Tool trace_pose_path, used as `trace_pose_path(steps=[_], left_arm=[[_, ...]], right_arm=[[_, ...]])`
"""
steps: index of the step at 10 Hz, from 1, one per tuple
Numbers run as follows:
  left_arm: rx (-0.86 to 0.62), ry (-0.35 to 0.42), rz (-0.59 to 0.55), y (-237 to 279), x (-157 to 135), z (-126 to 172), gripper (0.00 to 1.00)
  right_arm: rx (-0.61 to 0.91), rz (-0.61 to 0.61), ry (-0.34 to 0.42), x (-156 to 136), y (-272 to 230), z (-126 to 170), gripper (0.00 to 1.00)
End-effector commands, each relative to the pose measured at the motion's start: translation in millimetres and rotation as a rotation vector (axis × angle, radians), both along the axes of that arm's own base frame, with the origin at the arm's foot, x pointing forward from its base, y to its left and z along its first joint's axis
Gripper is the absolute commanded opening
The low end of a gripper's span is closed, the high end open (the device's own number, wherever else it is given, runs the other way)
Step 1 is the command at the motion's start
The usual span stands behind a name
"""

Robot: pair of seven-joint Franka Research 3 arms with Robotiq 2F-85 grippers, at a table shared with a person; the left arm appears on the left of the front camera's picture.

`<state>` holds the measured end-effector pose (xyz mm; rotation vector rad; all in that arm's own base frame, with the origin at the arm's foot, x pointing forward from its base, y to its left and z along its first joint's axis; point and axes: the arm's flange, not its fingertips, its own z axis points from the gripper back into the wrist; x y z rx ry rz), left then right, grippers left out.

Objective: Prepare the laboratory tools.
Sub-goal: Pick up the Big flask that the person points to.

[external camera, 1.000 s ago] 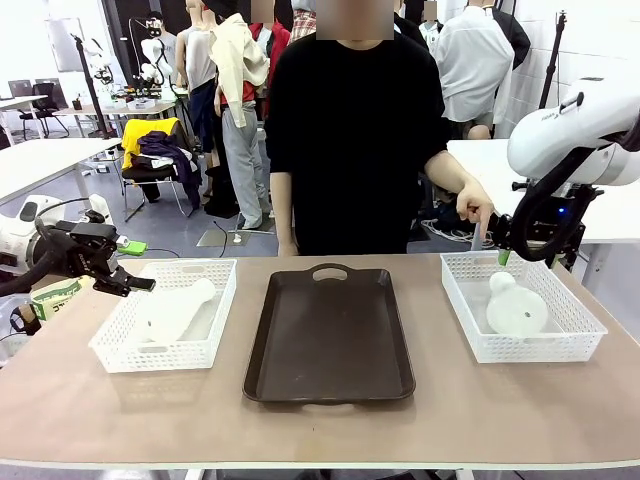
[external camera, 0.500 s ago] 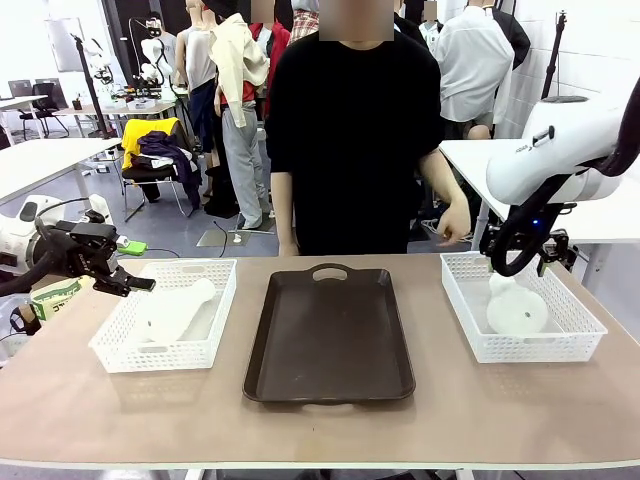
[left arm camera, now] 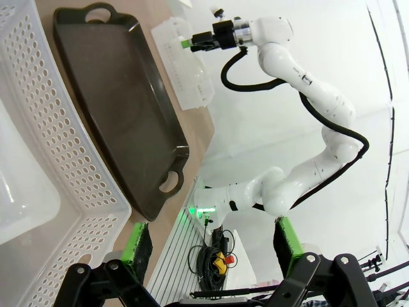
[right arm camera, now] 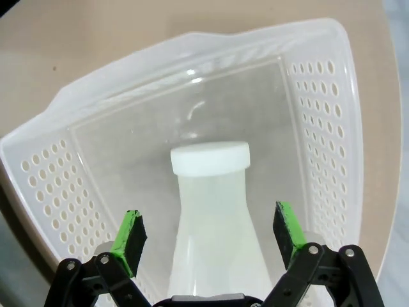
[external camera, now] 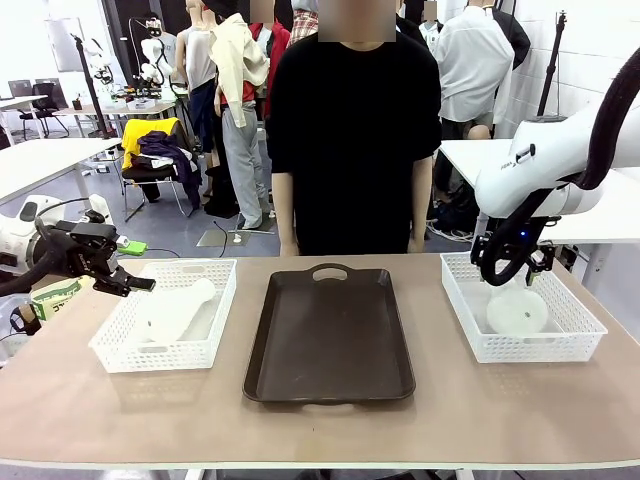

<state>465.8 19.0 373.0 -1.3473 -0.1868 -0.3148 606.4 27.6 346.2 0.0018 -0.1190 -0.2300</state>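
Frosted conical flask (right arm camera: 211, 204) in the right mesh basket (external camera: 520, 347) now sits between your right gripper's (right arm camera: 208, 233) wide-open, empty jaws. The person's hand has withdrawn, clearing your grasp. Left gripper (external camera: 128, 282) hangs open, empty.

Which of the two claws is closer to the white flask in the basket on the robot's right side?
Right. The right gripper hangs open directly over that flask. The left gripper, also open, is across the table at the far edge of the other basket.

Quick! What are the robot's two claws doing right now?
Left gripper: open, holding nothing.
Right gripper: open, above the flask in the basket, holding nothing.
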Motion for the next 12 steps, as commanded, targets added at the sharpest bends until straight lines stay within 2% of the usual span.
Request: trace_pose_path(steps=[1, 7, 8, 12], left_arm=[[-0.009, -0.009, -0.002, 0.6, -0.3, 1.9, 1.00], [-0.009, -0.009, -0.002, 0.6, -0.3, 1.9, 1.00], [-0.009, -0.009, -0.002, 0.6, -0.3, 1.9, 1.00], [-0.009, -0.009, -0.002, 0.6, -0.3, 1.9, 1.00]], right_arm=[[0.019, 0.016, -0.044, 8.9, 0.0, -5.9, 1.00], [-0.022, 0.001, -0.033, 18.2, -6.5, -23.4, 1.00], [-0.033, 0.007, -0.038, 20.1, -7.5, -24.7, 0.91], [-0.037, 0.002, -0.020, 26.0, -6.7, -26.6, 0.20]])
